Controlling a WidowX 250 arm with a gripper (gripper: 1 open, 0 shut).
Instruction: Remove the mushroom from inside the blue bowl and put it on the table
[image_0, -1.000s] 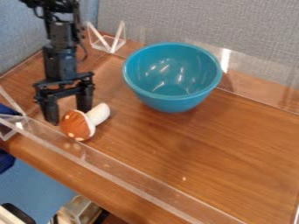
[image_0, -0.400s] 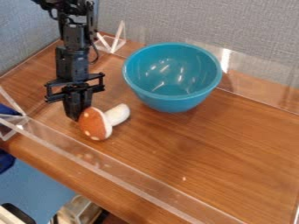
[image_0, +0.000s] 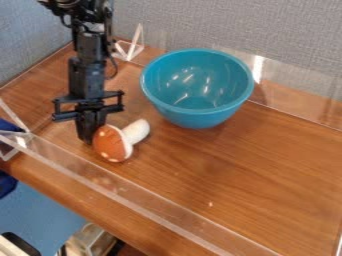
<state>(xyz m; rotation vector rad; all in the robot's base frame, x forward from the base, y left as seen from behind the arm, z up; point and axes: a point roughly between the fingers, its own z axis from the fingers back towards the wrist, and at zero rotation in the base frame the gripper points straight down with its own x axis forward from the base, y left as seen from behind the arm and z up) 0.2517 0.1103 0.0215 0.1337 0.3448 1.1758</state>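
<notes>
Item: mushroom (image_0: 116, 141), orange-brown cap, cream stem; you have it lying on its side on the wood-grain surface (image_0: 227, 170), cap toward the near clear rim, stem pointing toward the bowl. Item: pincer (image_0: 87, 127), black, pointing steeply down, fully closed, its tips just beside or touching the cap's far-left edge; you cannot tell whether it grips anything. Item: blue bowl (image_0: 198, 88), upright, to the right of the mushroom and apart from it, interior showing only glossy highlights
</notes>
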